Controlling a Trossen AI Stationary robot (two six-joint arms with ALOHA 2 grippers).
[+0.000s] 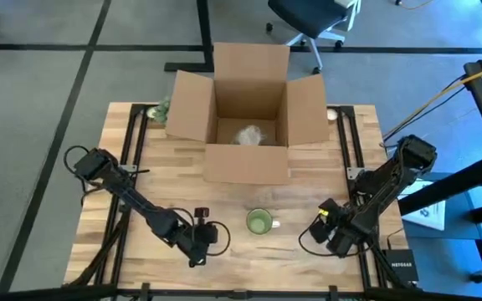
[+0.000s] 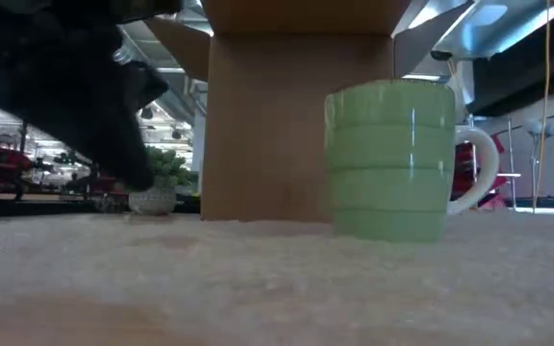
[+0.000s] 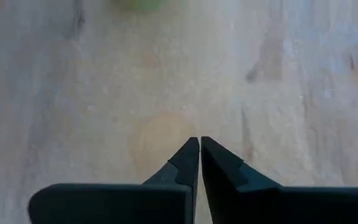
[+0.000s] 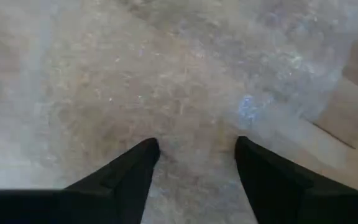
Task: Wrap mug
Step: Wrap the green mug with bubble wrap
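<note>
On the wooden table point(image 1: 141, 180), green mug point(image 1: 259, 221) between closed left gripper point(image 1: 210, 237) and open right gripper point(image 1: 323, 224), seemingly staged for wrapping near cardboard box point(image 1: 249, 117).

The mug point(image 1: 258, 221) was pale green with a white handle, banded by faint horizontal ridges. Behind the mug, the cardboard box point(image 1: 248, 117) was plain brown and held a whitish translucent wad point(image 1: 250, 135). The table point(image 1: 224, 196) beneath the mug was light, streaky-grained wood with black rails.
</note>
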